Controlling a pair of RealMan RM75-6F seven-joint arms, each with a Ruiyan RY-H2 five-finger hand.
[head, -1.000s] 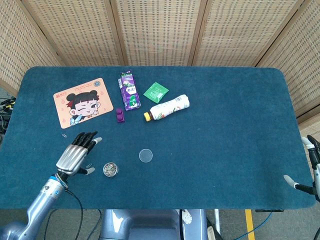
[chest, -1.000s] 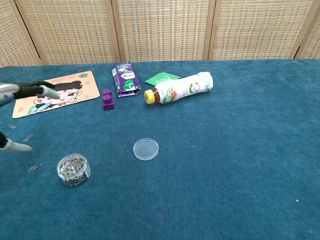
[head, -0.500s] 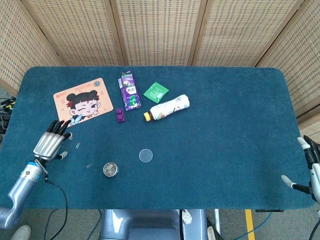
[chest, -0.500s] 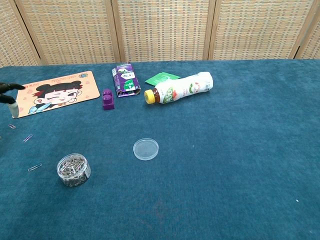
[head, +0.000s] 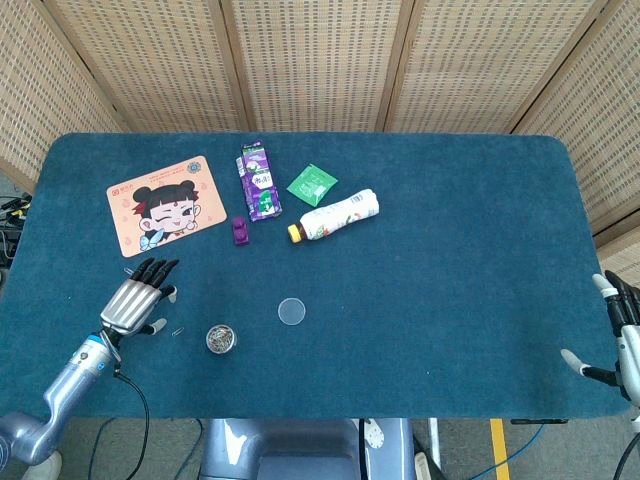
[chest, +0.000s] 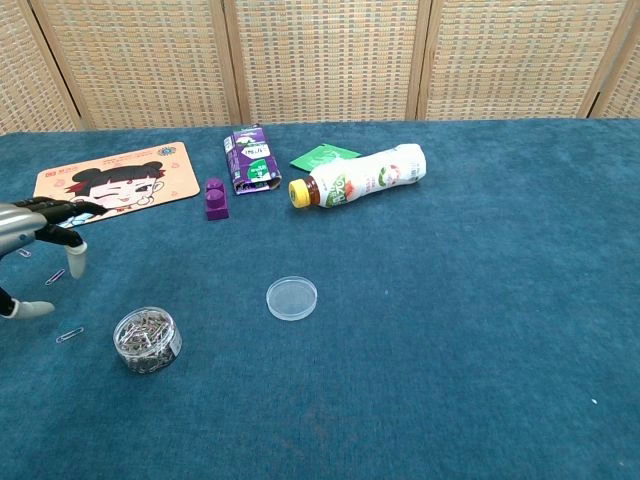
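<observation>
Head view looks straight down on a wide surface (head: 450, 250) covered in dark teal felt, with woven wicker screens (head: 310, 60) standing behind it. Largest of the loose things is a peach cartoon mat (head: 167, 204) showing a winking girl, lying flat toward the far left. Beside it to the right are a purple drink carton (head: 258, 181) lying on its side, a white bottle (head: 334, 216) with a yellow cap also tipped on its side, and a green sachet (head: 312, 184) between and behind them. A small purple block (head: 240, 231) sits just in front of the carton. Nearer the robot, a clear round lid (head: 291, 311) lies flat, apart from the small clear jar of paper clips (head: 221, 338) it likely belongs to; the jar stands open, probably so the clips can be reached. At least 2 stray paper clips (chest: 55, 276) lie on the felt left of the jar. The left hand (head: 131, 302) hovers palm down over those clips, fingers spread apart and holding nothing, just in front of the mat. The right hand (head: 612, 335) sits at the far right edge, off the felt, fingers apart and empty.
</observation>
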